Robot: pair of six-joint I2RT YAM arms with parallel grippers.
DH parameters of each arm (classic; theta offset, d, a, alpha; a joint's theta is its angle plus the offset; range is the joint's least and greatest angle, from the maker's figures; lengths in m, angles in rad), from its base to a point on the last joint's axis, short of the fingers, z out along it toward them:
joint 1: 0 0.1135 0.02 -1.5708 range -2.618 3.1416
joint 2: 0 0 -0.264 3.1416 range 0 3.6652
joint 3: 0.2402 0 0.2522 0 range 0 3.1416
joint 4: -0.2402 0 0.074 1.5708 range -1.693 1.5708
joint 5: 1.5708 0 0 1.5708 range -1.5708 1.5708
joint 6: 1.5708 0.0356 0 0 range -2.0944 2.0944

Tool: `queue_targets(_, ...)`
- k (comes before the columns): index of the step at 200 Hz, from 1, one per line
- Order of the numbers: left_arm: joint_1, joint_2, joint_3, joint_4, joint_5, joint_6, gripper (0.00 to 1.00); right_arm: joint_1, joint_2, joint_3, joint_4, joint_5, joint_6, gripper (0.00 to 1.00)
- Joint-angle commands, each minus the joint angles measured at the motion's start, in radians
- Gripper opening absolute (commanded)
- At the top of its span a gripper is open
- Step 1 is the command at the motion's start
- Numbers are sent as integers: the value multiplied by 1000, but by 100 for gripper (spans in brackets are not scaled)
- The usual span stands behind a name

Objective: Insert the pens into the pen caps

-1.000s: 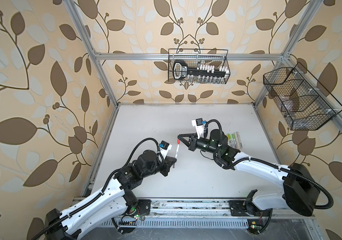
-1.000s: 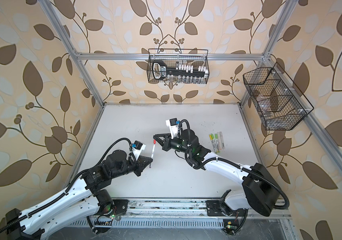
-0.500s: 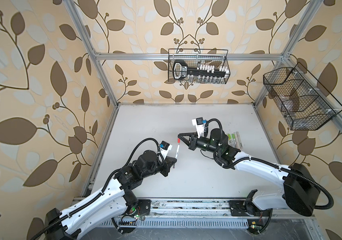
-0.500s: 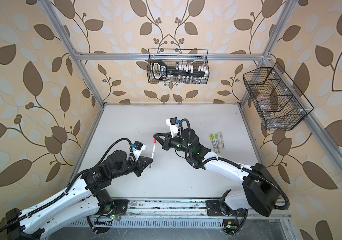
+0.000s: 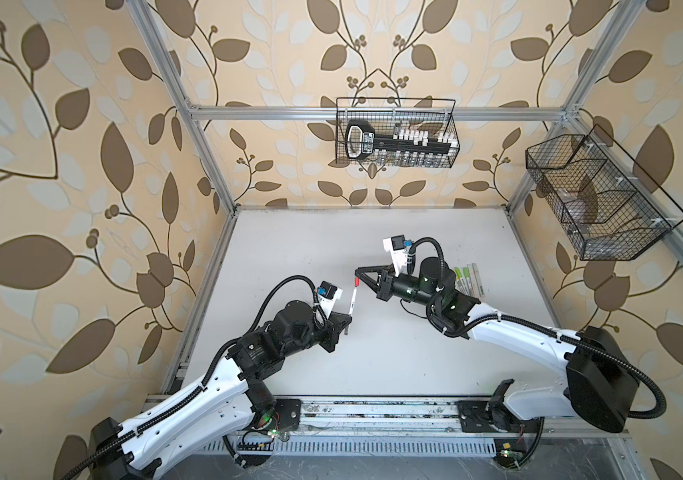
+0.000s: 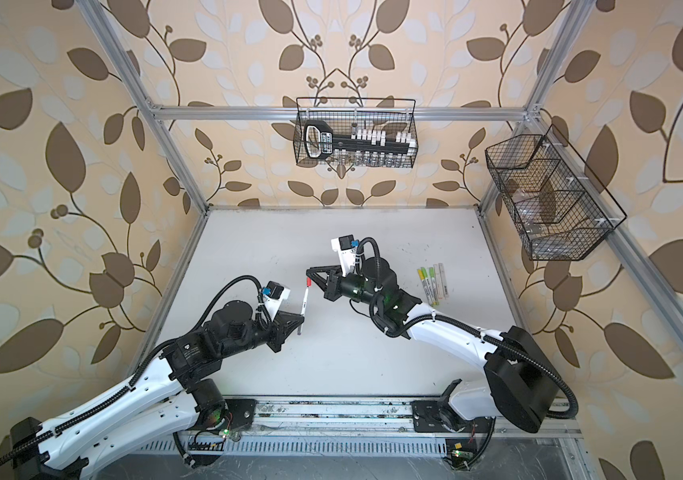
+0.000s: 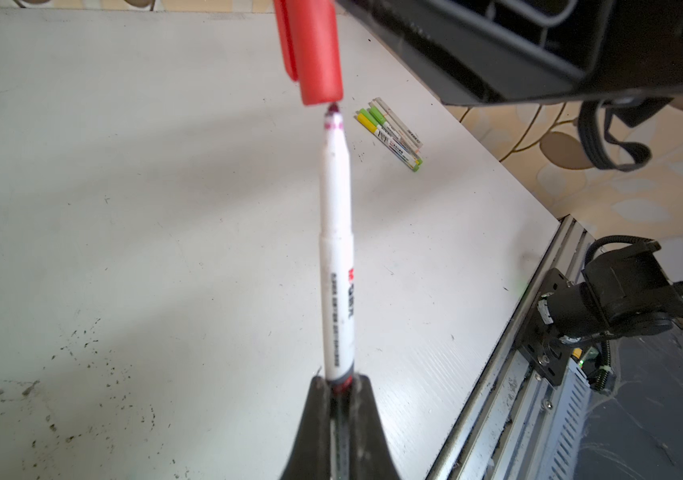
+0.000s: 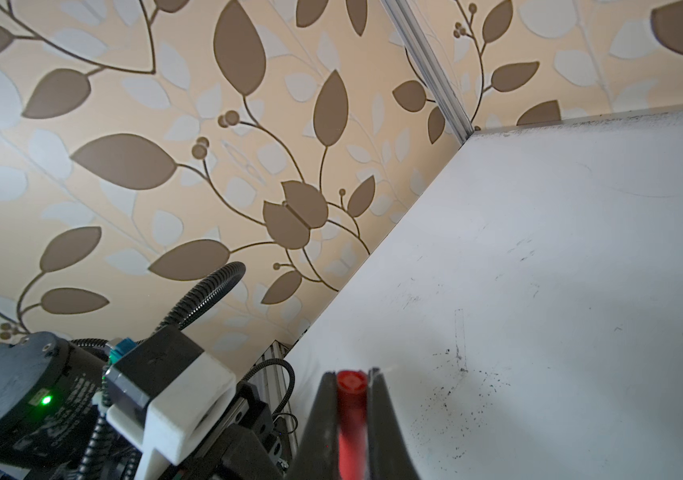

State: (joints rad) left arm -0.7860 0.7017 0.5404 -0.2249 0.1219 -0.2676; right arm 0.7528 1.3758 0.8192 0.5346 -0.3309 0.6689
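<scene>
Plastic, board and metal

The white pen [image 7: 335, 249] is smooth plastic with a slight sheen and dark printed lettering, and the red cap [image 7: 315, 54] is matt plastic. The table [image 7: 124, 208] is a matt white board, scuffed and speckled with dark marks. The far basket [image 5: 396, 99] is black-coated wire, and the frame rail [image 5: 273, 113] is dull silvery metal.

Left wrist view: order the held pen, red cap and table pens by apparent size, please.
held pen: largest.
red cap: next, partly cut by the frame.
table pens: smallest, but far from the camera.
</scene>
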Motion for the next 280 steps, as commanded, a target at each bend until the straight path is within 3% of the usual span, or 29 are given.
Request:
queue_targets(1, -7, -11, 10, 1, -14, 11, 0, 9, 7, 35, 24, -17, -2, 6)
queue_targets(280, -7, -31, 20, -1, -41, 20, 0, 22, 20, 44, 19, -27, -13, 5)
